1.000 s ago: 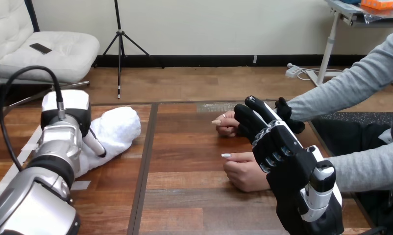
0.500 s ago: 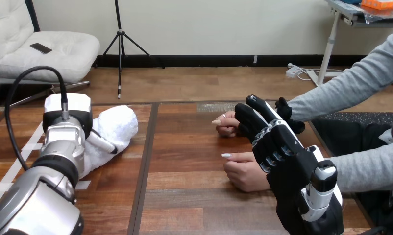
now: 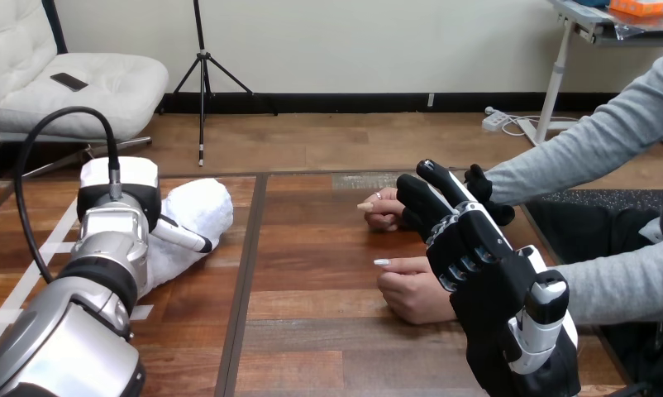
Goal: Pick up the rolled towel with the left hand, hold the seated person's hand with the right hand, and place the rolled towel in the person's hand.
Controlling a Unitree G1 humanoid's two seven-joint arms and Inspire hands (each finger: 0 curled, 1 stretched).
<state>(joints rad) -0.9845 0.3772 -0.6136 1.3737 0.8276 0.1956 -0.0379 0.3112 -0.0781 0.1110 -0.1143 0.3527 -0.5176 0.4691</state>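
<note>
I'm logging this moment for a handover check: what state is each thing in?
rolled towel: rolled, lying on the table, not lifted.
left hand: over the rolled towel's near end; grip cannot be told.
right hand: open in the air above the table.
person's farther hand: loosely curled, resting on the table.
person's nearer hand: loosely curled, resting on the table.

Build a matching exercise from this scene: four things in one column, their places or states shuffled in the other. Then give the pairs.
1. rolled towel
2. left hand
3. right hand
4. person's nearer hand

A. open in the air above the table
B. lying white at the left of the table
C. resting on the table, right of centre
D. on the towel

Pairs: 1-B, 2-D, 3-A, 4-C.
</note>
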